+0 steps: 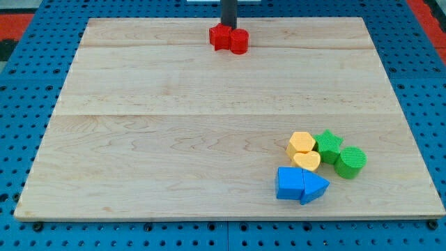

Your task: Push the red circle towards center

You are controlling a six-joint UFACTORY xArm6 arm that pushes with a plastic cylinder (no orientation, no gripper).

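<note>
Tip [228,28], no fingers, holds nothing, sits just above red circle [239,42]; tabletop [209,125] center lies toward view's bottom.

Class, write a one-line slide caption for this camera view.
My tip stands behind the red circle and red block at the board's top edge.

I see a pale wooden board [209,139] filling most of the view, made of planks with seams running left to right. It lies on a blue pegboard [28,90] dotted with holes. Red surface [17,21] shows at both top corners. Light is even.
</note>
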